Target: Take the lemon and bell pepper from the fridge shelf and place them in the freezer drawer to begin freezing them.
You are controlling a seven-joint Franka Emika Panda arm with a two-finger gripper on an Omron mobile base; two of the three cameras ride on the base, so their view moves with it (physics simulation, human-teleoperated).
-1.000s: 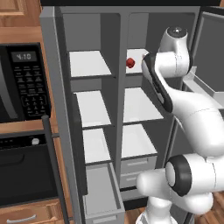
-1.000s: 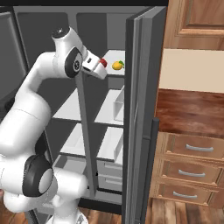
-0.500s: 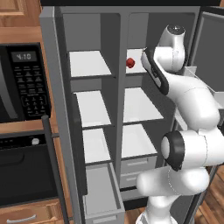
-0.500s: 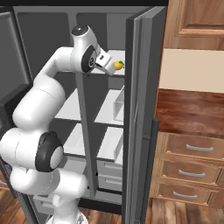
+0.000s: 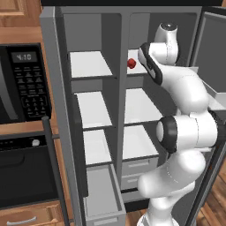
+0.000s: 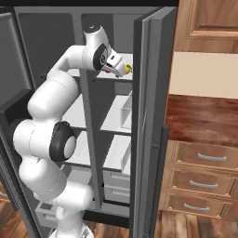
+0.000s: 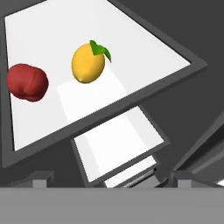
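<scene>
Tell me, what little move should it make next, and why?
Probably ease the open claw forward and centre it over the lemon. The lemon and pepper both lie untouched and apart on the shelf, and the claw holds nothing and is short of both.

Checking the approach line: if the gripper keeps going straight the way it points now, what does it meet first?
Probably the fridge shelf, at its front edge or just below. The lemon and bell pepper sit higher in the hand view, off that line. Depth is unclear.

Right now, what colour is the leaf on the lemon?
Green, on the yellow lemon; the hand view shows it best.
</scene>
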